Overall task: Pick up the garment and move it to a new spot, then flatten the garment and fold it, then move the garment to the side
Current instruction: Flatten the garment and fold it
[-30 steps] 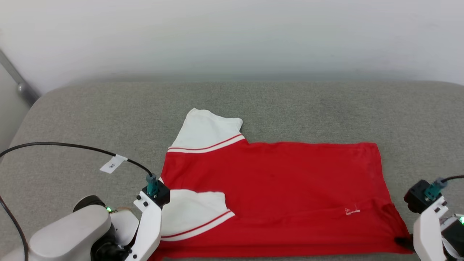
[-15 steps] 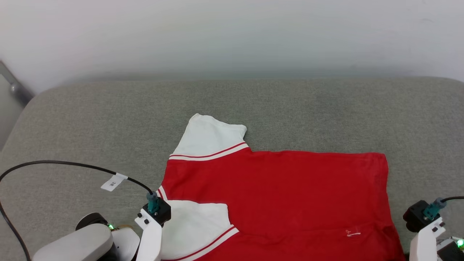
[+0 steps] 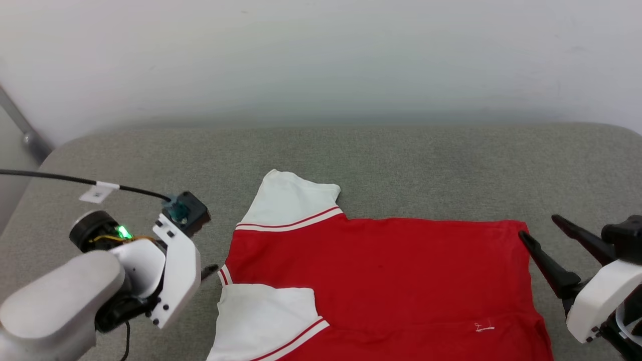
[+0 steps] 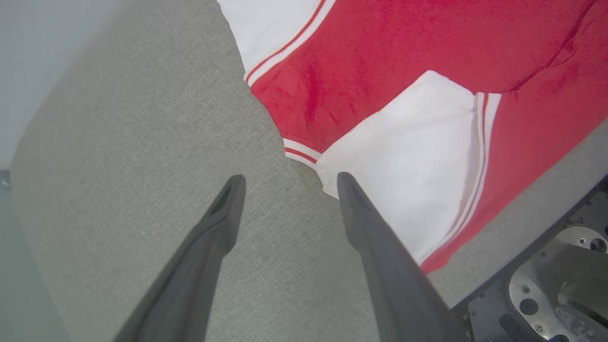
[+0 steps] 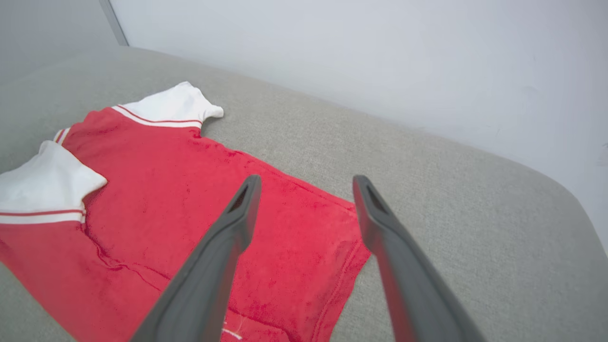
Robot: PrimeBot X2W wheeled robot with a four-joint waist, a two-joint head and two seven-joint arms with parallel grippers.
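Left gripper (image 4: 289, 179): jaws spread wide with nothing between them, hanging over the bare grey cushion (image 3: 401, 165).
Garment seen from the left gripper: the garment (image 3: 381, 271) lies just ahead and to the right of the fingertips. Its near white sleeve (image 4: 413, 156) starts right beside the right-hand finger, though whether they touch I cannot tell.
Garment's lie: it is spread flat on the cushion, collar end towards the left gripper and hem end towards the right one. The near sleeve is laid over the red body, and the far sleeve (image 3: 288, 198) points away.
Garment seen from the right gripper: the red hem corner (image 5: 351, 256) sits under and just ahead of the fingers, and the rest runs off to their left.
Right gripper (image 5: 308, 180): jaws wide and empty, raised off the cushion beside the hem edge.
Done, by my reading: the shirt is placed and flattened. A crease along the near side (with the sleeve tucked over it) suggests a first lengthwise fold.
Left to do: the remaining folds, most likely the far side and then end to end, and then shifting the bundle aside.
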